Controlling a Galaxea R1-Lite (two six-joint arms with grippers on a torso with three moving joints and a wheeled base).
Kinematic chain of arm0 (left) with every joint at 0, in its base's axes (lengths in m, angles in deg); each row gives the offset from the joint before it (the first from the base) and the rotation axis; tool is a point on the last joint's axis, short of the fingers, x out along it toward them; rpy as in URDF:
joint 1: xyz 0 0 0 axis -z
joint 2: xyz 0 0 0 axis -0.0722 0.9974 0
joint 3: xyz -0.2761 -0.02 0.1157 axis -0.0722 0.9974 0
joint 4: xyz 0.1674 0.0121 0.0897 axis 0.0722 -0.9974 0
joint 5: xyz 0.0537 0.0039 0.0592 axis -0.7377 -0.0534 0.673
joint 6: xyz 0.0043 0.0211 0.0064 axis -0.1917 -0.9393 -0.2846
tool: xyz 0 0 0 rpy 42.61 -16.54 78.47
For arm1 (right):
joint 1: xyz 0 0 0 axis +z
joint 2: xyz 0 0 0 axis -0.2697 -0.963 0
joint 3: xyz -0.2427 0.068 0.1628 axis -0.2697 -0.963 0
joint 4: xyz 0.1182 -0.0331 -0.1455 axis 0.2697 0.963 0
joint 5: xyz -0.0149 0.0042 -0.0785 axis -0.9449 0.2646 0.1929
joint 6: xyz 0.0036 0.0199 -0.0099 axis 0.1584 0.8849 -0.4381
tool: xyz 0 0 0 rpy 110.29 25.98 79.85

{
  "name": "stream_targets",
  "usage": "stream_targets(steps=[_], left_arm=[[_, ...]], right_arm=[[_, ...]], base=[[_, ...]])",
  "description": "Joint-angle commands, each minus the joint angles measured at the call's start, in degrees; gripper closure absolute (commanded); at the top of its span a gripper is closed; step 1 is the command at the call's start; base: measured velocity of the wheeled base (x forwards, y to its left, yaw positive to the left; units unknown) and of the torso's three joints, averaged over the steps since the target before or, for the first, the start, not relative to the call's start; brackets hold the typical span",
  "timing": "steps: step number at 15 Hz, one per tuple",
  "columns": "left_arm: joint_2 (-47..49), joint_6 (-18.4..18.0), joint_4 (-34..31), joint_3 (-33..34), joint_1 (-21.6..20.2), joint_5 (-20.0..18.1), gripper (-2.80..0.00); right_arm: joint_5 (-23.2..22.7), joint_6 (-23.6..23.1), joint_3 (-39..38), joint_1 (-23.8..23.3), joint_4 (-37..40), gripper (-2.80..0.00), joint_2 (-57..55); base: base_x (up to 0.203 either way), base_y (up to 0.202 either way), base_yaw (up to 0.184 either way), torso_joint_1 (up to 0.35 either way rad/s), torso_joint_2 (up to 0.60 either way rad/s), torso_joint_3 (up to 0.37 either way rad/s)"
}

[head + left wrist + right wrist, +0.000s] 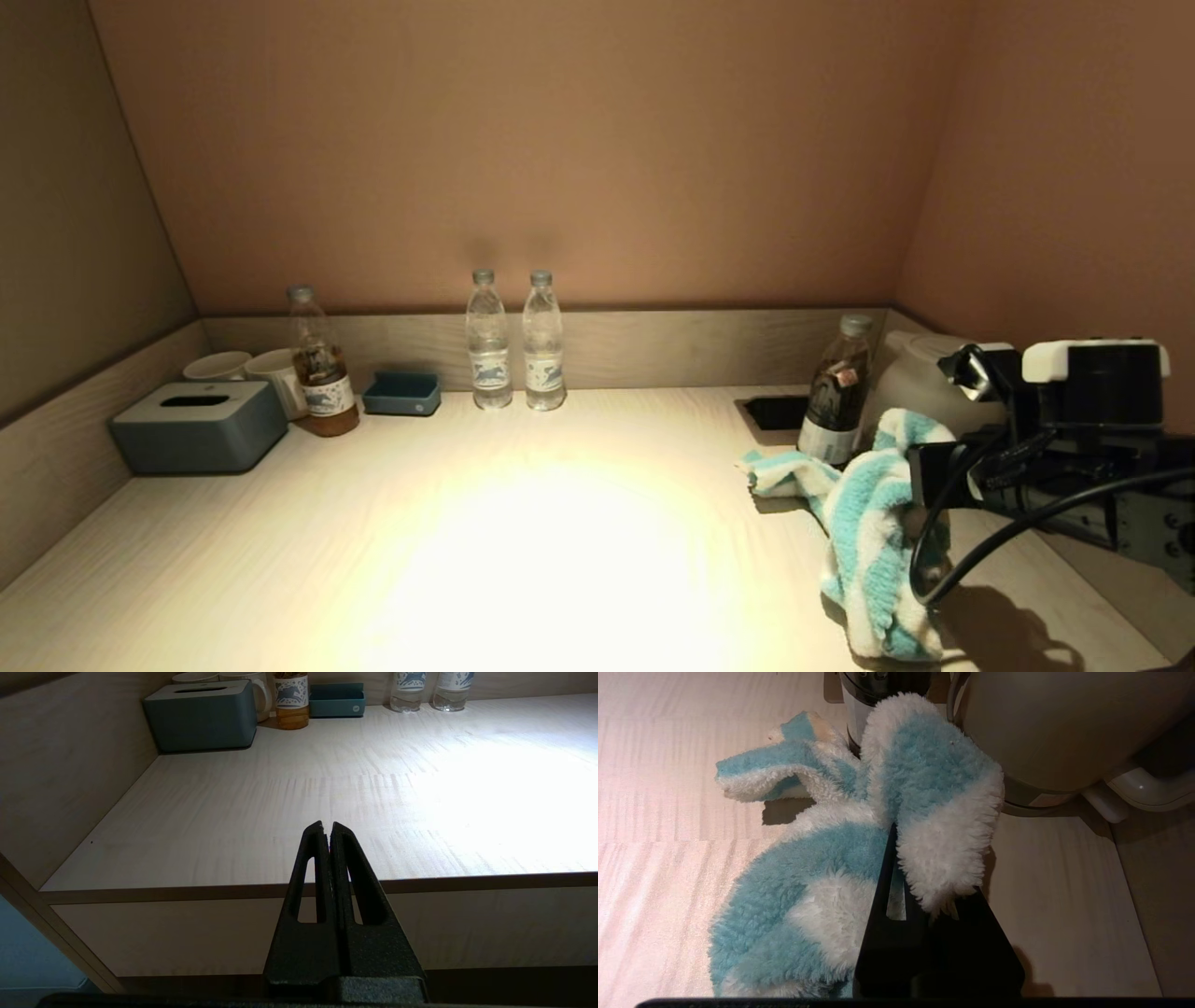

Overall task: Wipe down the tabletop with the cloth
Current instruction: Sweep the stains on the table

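From the head camera I see the tabletop (560, 523), pale wood grain with a low rim, set in a brown-walled alcove. The cloth (868, 523) hangs from my right gripper (920, 485) at the right, its long axis running from near the dark cutout (780, 412) toward the front edge. Two clear bottles (516, 341) hold water; two others hold brown tea.

Left wrist: my left gripper (328, 833) sits pinched together, empty, off the front edge.

Right wrist: jaws clamped on the cloth (822, 877), beside the kettle (1064, 728).
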Motion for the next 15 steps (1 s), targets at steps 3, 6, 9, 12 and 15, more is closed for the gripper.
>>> stream_targets(steps=[3,6,9,12,15], left_arm=[[0.06,-0.03,-0.1,0.0,-0.02,0.02,0.0],[0.06,-0.03,-0.01,0.0,-0.03,0.02,0.0],[0.06,-0.03,-0.09,0.0,-0.03,0.02,0.0],[0.06,-0.03,-0.01,0.0,-0.03,0.02,0.0],[0.06,-0.03,-0.01,0.0,-0.03,0.02,0.0]], right_arm=[[-0.32,-1.11,-2.57,-1.03,-14.38,0.0,-5.88],[-0.32,-1.02,-2.13,-1.03,-15.51,0.0,-6.67],[-0.4,-1.1,-1.69,-1.03,-15.87,0.0,-7.03],[-0.32,-1.11,-1.61,-1.03,-15.95,0.0,-7.2],[-0.23,-1.19,-1.17,-1.29,-15.87,0.0,-8.87]], base=[[0.0,0.0,0.0,0.0,0.0,0.0],[0.0,0.0,0.0,0.0,0.0,0.0],[0.0,0.0,0.0,0.0,0.0,0.0],[0.0,0.0,0.0,0.0,0.0,0.0],[0.0,0.0,0.0,0.0,0.0,0.0]])
